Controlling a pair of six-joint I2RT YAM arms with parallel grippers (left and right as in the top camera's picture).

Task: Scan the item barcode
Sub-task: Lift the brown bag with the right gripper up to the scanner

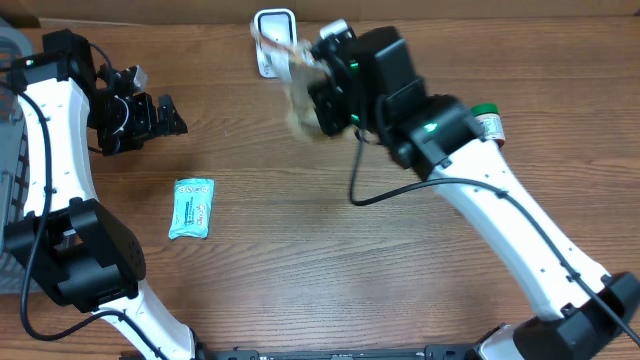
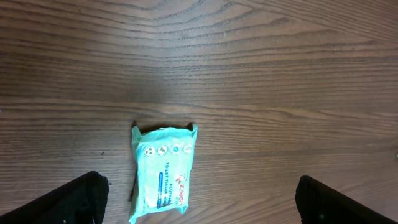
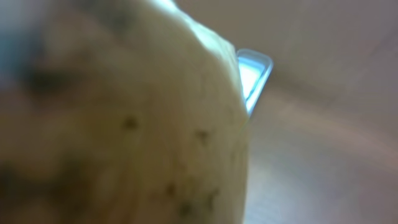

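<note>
A tan, speckled packet hangs blurred in the air just in front of the white scanner at the back of the table. My right gripper is shut on it. In the right wrist view the packet fills more than half the frame and hides the fingers, with the scanner peeking past its edge. A teal tissue pack lies flat on the table at the left. My left gripper hovers above and behind it, wide open and empty. The left wrist view looks down on the pack between the fingers.
A small bottle with a green cap lies behind the right arm. A grey wire rack sits at the far left edge. Bare wooden tabletop lies between the two arms.
</note>
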